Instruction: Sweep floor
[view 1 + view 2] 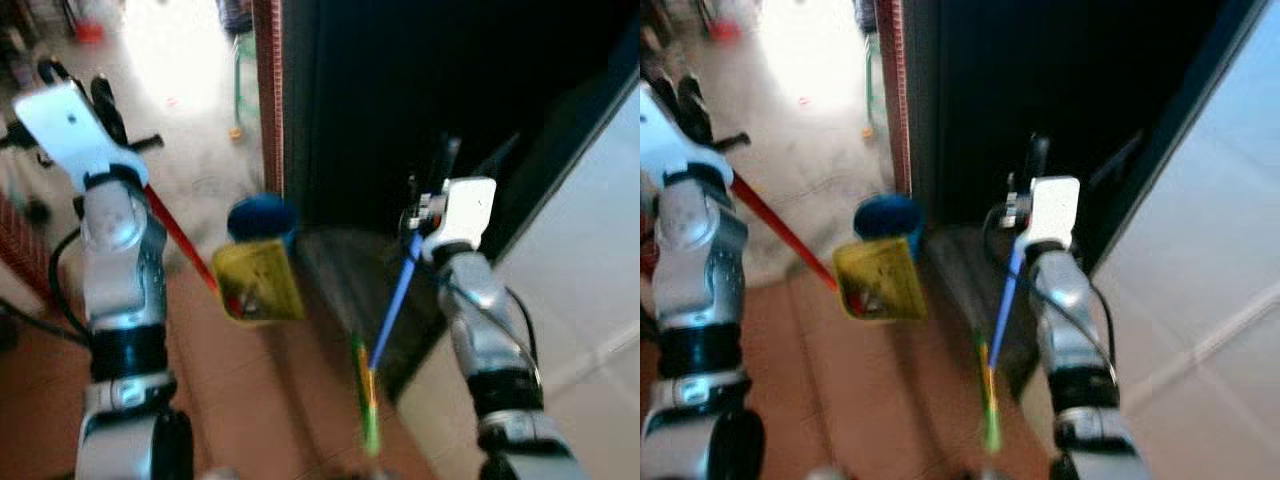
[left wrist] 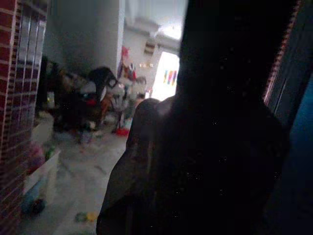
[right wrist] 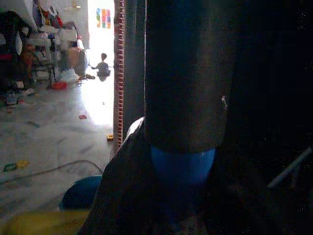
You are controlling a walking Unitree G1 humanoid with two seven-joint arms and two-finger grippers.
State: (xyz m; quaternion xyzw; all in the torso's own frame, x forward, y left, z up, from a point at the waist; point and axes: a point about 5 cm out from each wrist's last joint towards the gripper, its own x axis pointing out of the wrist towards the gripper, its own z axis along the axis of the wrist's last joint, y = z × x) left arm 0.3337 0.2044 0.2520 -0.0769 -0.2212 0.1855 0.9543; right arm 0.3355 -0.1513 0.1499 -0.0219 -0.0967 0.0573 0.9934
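My left gripper (image 1: pixel 78 82) is raised at the left, shut on the red handle (image 1: pixel 180 235) of a yellow dustpan (image 1: pixel 260 282). The dustpan hangs low over the red-brown floor, with some debris in it. On the right, my right gripper (image 1: pixel 430 172) is shut on the broom handle (image 1: pixel 395 295), which is blue below the grip and dark above it. The blue section (image 3: pixel 182 166) sits between the fingers in the right wrist view. Lower down, at the end of the stick, is the broom's green and orange (image 1: pixel 368 400) head. The picture is blurred.
A blue round container (image 1: pixel 262 215) stands just behind the dustpan, beside a brick pillar edge (image 1: pixel 267 100). A dark doorway (image 1: pixel 450 80) lies ahead, with pale tiles (image 1: pixel 590 300) on the right. The bright grey floor (image 1: pixel 180 120) beyond holds scattered litter, a cable and clutter. A person (image 3: pixel 102 66) sits far off.
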